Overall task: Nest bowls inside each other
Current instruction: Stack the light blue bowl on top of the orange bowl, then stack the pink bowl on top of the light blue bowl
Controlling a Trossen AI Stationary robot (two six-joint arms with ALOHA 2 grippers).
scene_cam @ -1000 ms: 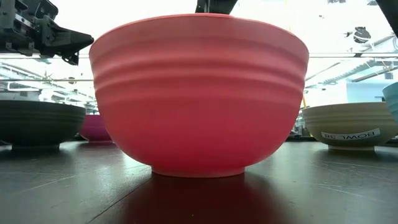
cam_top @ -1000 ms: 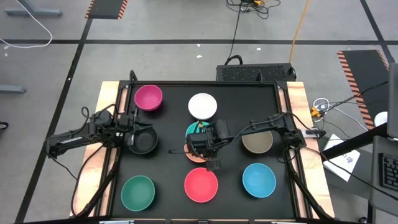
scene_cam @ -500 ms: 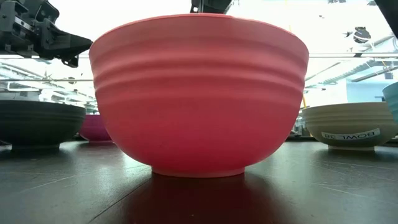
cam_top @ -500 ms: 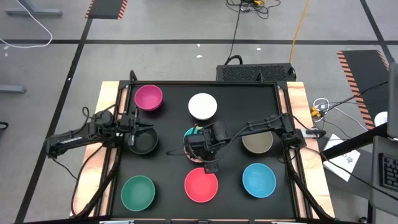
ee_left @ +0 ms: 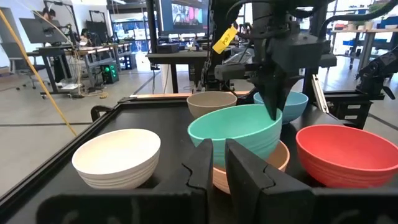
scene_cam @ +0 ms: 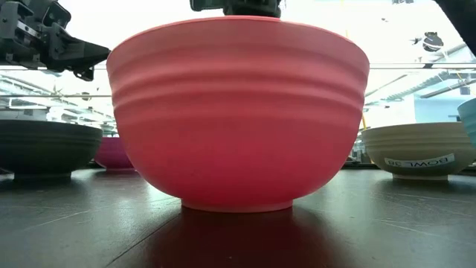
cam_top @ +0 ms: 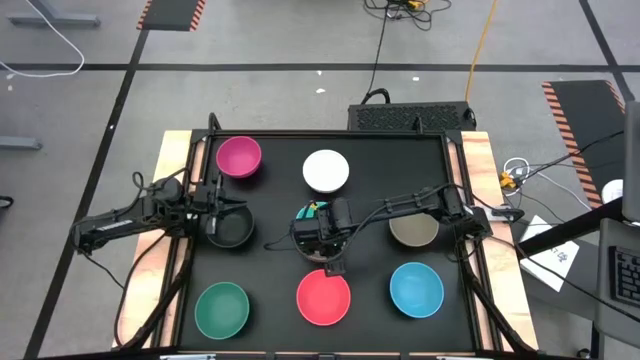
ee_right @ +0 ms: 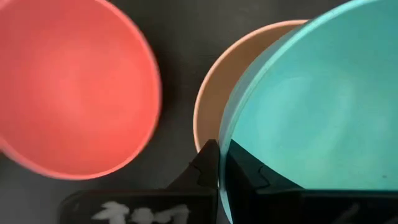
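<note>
My right gripper [ee_right: 219, 149] is shut on the teal bowl [ee_left: 236, 130] in the middle of the table, over the orange bowl [ee_left: 277, 163]. The teal bowl's base sits down inside the orange bowl's rim. In the high view the right gripper [cam_top: 322, 232] covers most of both. My left gripper [ee_left: 219, 163] is shut and level, just above the black bowl [cam_top: 232, 230] at the table's left, touching nothing. The magenta [cam_top: 239, 157], white [cam_top: 326, 170], taupe-brown [cam_top: 413, 230], green [cam_top: 222, 308], red [cam_top: 323, 297] and blue [cam_top: 416, 289] bowls stand singly on their bases. My right gripper pinches the teal bowl's rim [ee_right: 225, 127] on its side toward the red bowl, one finger inside the bowl and one outside. The fingers [ee_left: 273, 102] come from above, pointing down. The bowl hangs slightly tilted, its base within the orange bowl; whether it rests there, I cannot tell.
The black mat has a raised frame [cam_top: 300, 135] around it. The red bowl [scene_cam: 238, 112] fills the low view, close to the near edge. Bare mat lies between the bowls. Cables and a dark box [cam_top: 410, 115] lie beyond the far edge.
My right gripper has moved a little toward the table's left and near edge, carrying the teal bowl over the orange bowl, so that less of the teal bowl shows past it from above. The left arm has kept still.
</note>
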